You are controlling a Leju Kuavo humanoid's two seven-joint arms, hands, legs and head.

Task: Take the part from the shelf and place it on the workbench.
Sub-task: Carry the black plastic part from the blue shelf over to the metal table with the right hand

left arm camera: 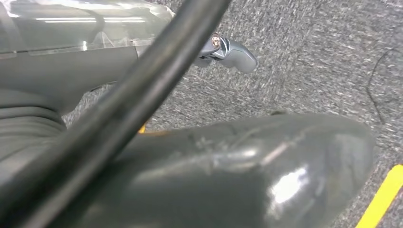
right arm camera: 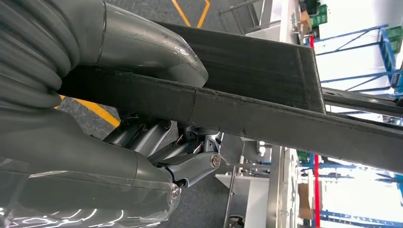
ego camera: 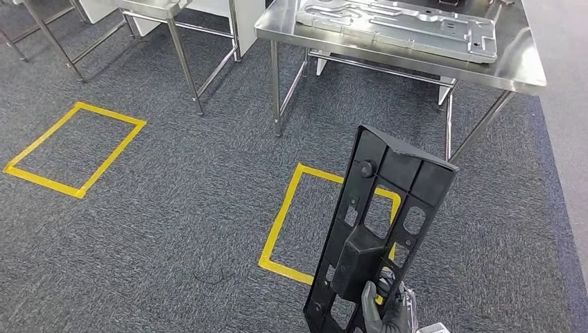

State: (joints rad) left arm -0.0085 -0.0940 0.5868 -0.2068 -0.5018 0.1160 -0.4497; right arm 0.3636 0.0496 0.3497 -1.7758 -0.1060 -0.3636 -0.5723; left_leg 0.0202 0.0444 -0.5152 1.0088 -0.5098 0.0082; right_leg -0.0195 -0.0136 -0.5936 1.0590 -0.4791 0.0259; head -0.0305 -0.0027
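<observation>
While I am steering from the remote station, the black part (ego camera: 378, 229) is standing nearly upright at the lower right of the head view, a long flat plastic panel with rectangular and round cut-outs and a raised block near its middle. Its upper end is leaning slightly to the right, above the grey carpet (ego camera: 173, 229) and in front of a yellow tape rectangle (ego camera: 284, 215) on the floor. My right hand (ego camera: 388, 312) is gripping the panel's lower end; the right wrist view is showing the thick grey thumb (right arm camera: 152, 45) pressing on one face of the panel's edge (right arm camera: 266, 118) while the darker fingers (right arm camera: 157, 137) are curling against the opposite face, so the hand is clamped on the part.

My left hand (left arm camera: 228, 175) is appearing in its own wrist view as a blurred grey mass over the carpet, with one fingertip (left arm camera: 235, 52) reaching out beyond a dark cable (left arm camera: 138, 90) that is crossing the picture; I cannot tell how wide its fingers are standing.

Beyond the part, a stainless workbench (ego camera: 513, 69) is standing at the upper right, carrying a large pressed metal panel (ego camera: 402, 28) that is lying flat on its top. Further left, the legs of a second steel table (ego camera: 184, 62) are standing on the carpet, and another yellow tape rectangle (ego camera: 76, 149) is marking the floor well to the left.
</observation>
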